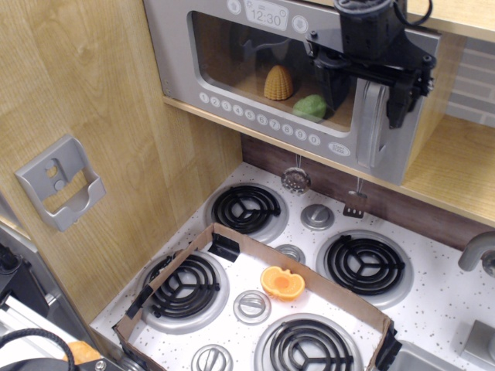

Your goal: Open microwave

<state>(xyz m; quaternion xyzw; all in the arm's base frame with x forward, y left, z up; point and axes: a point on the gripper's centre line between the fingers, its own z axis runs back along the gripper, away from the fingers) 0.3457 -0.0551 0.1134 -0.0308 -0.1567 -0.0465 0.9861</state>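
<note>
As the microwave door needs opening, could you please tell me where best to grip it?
Grip the vertical grey handle at the right edge of the microwave door, coming from the front. It stands proud as a chunky bar, and the open gripper already straddles it.

Light wood-grain panel wall (100, 100) stood at left, with a grey plastic wall bracket (58, 183) mounted on it. A wooden shelf (456, 174) ran along the back above a dark brown backsplash strip (418, 209). Below lay a white speckled toy stovetop (441, 297) with black coil burners (363, 264). Grey brick-pattern wall (476, 81) showed at right.
</note>
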